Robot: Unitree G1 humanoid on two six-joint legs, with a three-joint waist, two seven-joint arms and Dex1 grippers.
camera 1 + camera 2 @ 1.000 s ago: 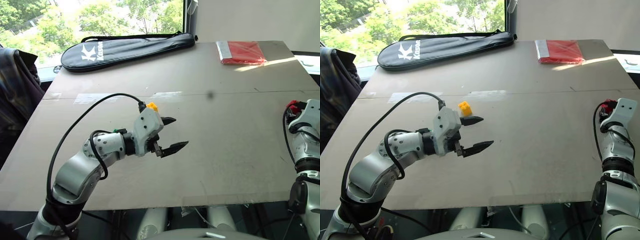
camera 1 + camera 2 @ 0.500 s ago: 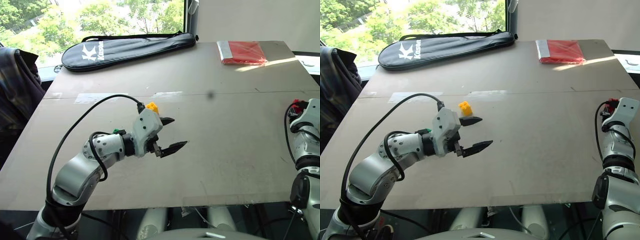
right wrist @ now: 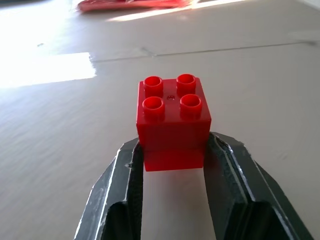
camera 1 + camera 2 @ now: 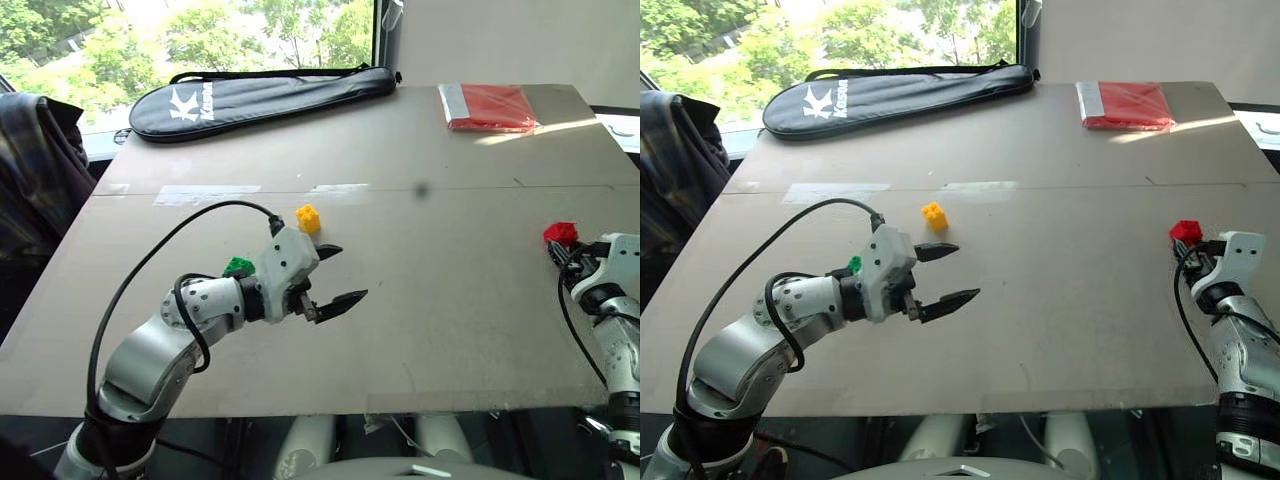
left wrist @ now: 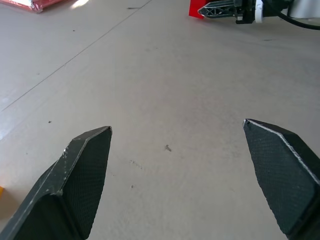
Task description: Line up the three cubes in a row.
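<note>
now the right gripper (image 3: 170, 165) has clamped the red cube (image 3: 173, 120)
it has pulled in over the bench (image 4: 450, 300); left gripper (image 4: 335, 275) open, yellow cube (image 4: 307, 217) waiting.

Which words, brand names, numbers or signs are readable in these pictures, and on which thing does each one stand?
"K": large white letter on the black racket bag at the far edge of the table.
White lettering beside the "K" on the same bag: a brand word, too blurred to read with certainty.
Yellow cube, green cube, red cube, red packet: no readable text.
</note>
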